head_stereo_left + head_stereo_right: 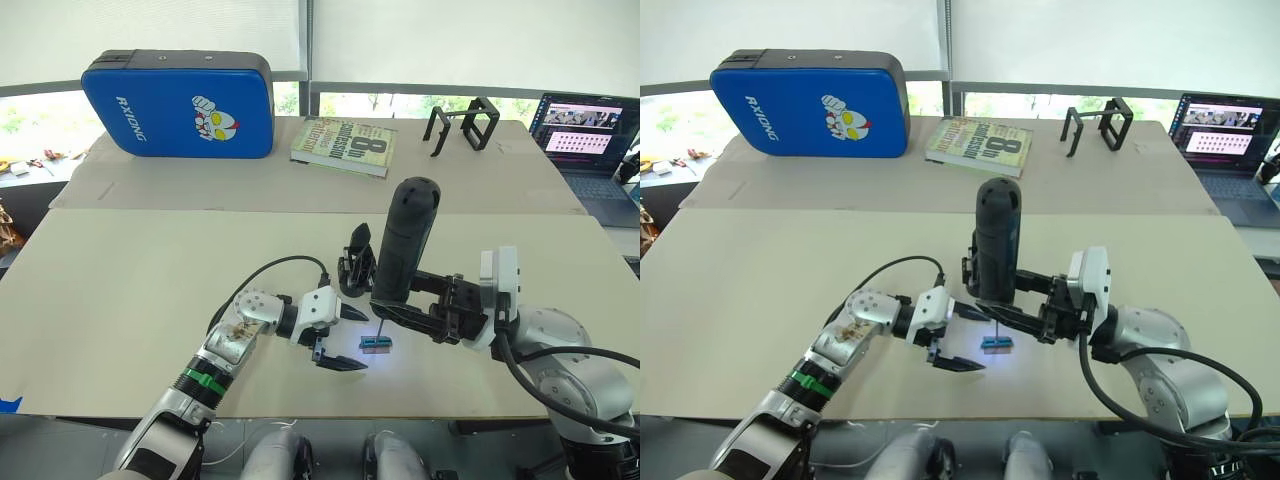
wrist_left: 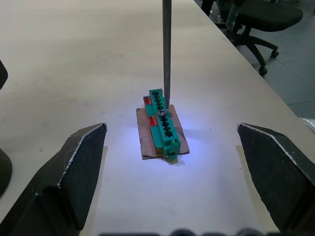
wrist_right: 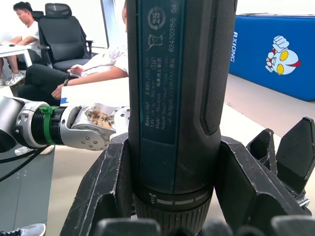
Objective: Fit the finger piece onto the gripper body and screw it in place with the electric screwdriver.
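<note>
Near the front edge of the bench: all the action is happening here.
Right end effector: clamped round the electric screwdriver, held upright, bit tip down on a small green block lit by its white light.
Left end effector: spread wide, nothing in it, straddling the block without touching.
Gripper body: standing just behind the screwdriver.
Back edge: blue case, book.

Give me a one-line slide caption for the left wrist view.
Screwdriver bit touching down on a small green block lit on the table, between the left gripper's open fingers.
</note>
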